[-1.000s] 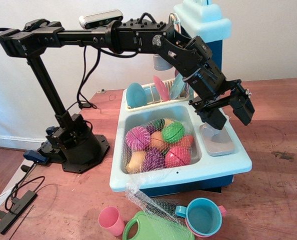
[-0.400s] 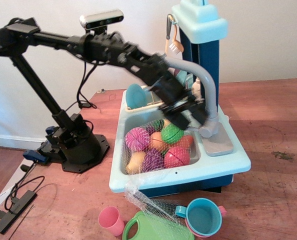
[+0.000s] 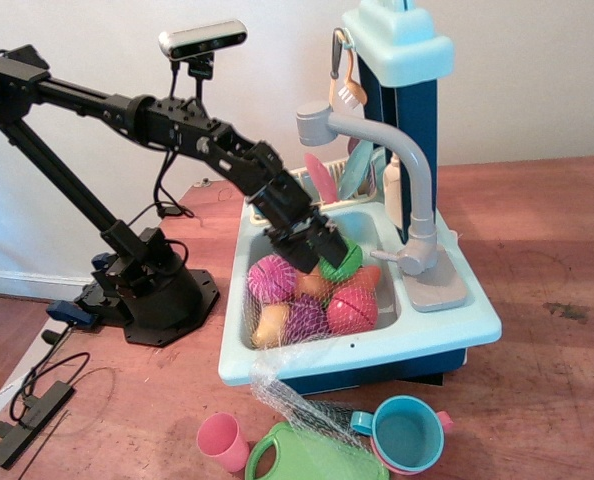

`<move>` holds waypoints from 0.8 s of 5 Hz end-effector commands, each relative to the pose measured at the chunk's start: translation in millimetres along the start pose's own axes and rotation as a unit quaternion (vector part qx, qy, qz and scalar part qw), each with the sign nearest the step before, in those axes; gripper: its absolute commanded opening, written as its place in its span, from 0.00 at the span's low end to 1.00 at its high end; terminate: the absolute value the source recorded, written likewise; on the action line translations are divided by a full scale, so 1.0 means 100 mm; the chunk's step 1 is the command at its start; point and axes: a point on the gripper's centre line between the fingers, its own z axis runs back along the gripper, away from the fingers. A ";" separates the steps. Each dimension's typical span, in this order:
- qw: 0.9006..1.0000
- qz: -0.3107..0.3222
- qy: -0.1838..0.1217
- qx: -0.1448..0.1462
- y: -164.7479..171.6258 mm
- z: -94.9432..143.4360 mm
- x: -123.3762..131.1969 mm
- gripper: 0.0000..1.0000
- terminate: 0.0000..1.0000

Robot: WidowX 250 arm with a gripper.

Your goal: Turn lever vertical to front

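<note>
**Gripper over the basin, lever turned at the faucet base**

The lever point(image 3: 390, 258) is the short grey stub that sticks out sideways, toward the basin, from the foot of the faucet column point(image 3: 420, 215), low on the right ledge of the toy sink point(image 3: 447, 335). It looks turned, so the turning step seems done.

To do it well, the gripper point(image 3: 317, 252) likely needed to cross from the basin side to the faucet, arrive beside the stub at its height, and push or pinch near its free tip, where leverage is best. The sweep should have followed an arc around the column, not a straight shove, since the stub is short and could slip free. The curved spout point(image 3: 362, 125) overhangs that approach, so a low path under it seemed safest.

The arm reaches in from its base, well left of the faucet, sloping downward with the wrist angled down. The gripper hangs over the netted toy produce point(image 3: 312, 300) in the basin, near the faucet but clearly apart from the lever. Whether its jaws are spread or pressed together, I cannot tell.
</note>
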 end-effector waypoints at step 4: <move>0.999 -0.029 0.015 0.009 0.17 0.42 -0.01 1.00 0.00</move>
